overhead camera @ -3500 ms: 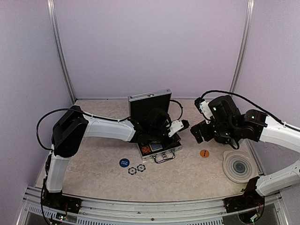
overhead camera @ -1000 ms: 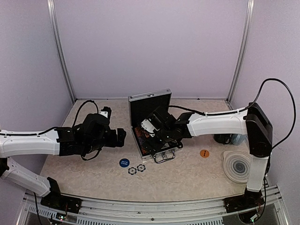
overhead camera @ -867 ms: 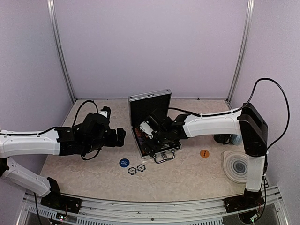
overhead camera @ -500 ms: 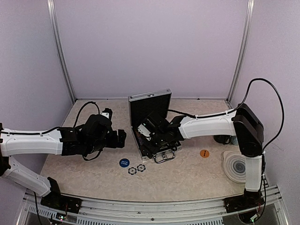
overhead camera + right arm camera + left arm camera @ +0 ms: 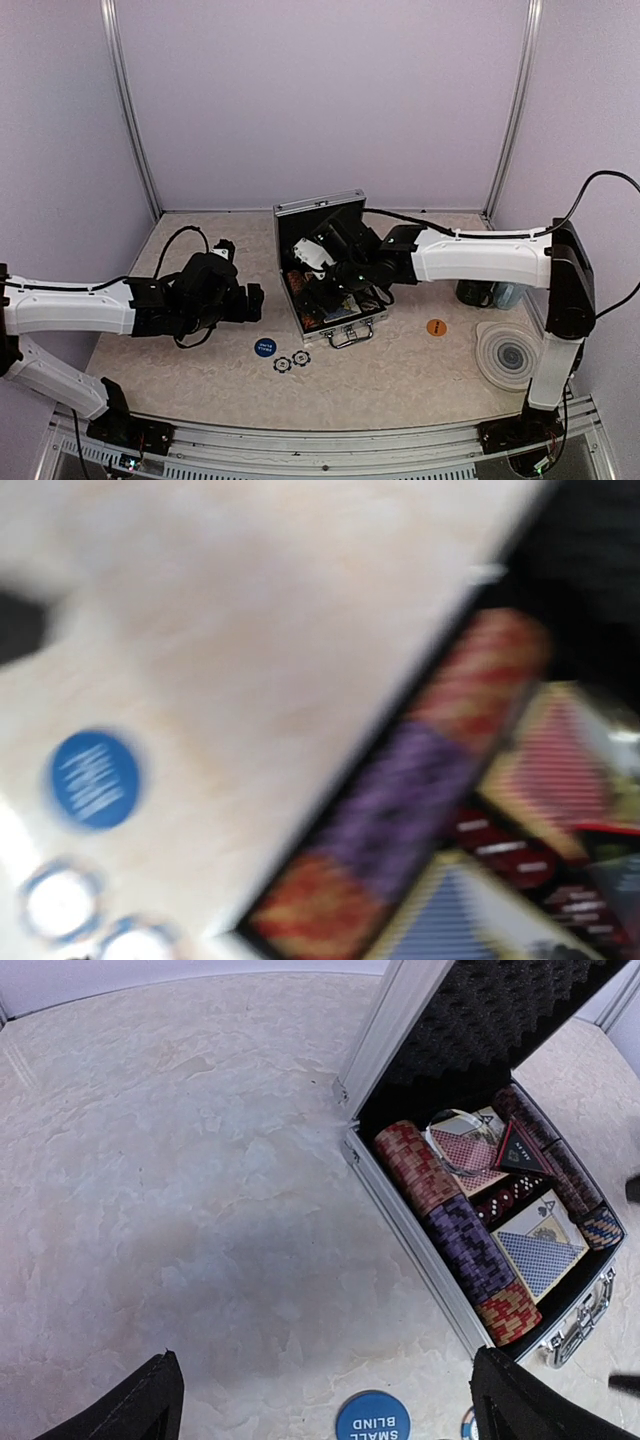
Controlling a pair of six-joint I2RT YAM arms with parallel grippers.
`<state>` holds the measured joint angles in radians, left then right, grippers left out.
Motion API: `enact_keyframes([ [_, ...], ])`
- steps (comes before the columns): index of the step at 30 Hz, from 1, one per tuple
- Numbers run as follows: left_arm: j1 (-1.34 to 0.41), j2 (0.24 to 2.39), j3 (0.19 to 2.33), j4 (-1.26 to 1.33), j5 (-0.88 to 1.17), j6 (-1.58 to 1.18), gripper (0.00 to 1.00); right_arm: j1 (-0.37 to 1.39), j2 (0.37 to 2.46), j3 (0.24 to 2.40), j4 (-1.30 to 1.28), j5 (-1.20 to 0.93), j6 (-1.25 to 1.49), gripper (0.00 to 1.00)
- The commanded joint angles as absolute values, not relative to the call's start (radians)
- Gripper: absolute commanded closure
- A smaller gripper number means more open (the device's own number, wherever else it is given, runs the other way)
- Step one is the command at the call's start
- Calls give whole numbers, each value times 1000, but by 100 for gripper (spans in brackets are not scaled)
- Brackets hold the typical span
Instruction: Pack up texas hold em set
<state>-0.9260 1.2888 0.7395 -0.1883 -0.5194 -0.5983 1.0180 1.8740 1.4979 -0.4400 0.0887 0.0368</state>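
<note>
Alu case (image 5: 420, 1250) w/ egg-crate foam (image 5: 500, 1010)

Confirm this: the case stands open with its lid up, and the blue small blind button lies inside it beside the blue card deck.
Not quite. The case does stand open with its lid up, but the blue small blind button lies outside it on the table, off the case's front corner, not inside beside the blue card deck. The left wrist view shows this.

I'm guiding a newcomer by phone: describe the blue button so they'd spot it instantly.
Find the open silver case mid-table. Just before its front left corner lies a round blue button reading SMALL BLIND. The two chips beside it are smaller, with patterned rims.
</note>
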Motion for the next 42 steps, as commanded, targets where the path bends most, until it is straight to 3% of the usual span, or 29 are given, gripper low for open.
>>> enact_keyframes([
  [1, -903, 1263, 720, -198, -539, -640, 1, 1117, 1905, 1516, -543, 2, -38, 1],
  [10, -853, 1190, 651, -219, -551, -727, 1, 1166, 2062, 1615, -581, -90, -84, 1],
  [26, -812, 1042, 553, -207, -529, -771, 1, 1177, 2331, 1902, -800, -56, -140, 1],
  [30, -811, 1039, 547, -199, -524, -769, 1, 1180, 2392, 1986, -892, -62, -149, 9],
  [38, -805, 1026, 534, -182, -522, -762, 1, 1205, 2454, 2041, -960, -49, -175, 11],
  [42, -802, 1018, 531, -183, -523, -756, 1, 1207, 2457, 2033, -968, -63, -178, 24],
])
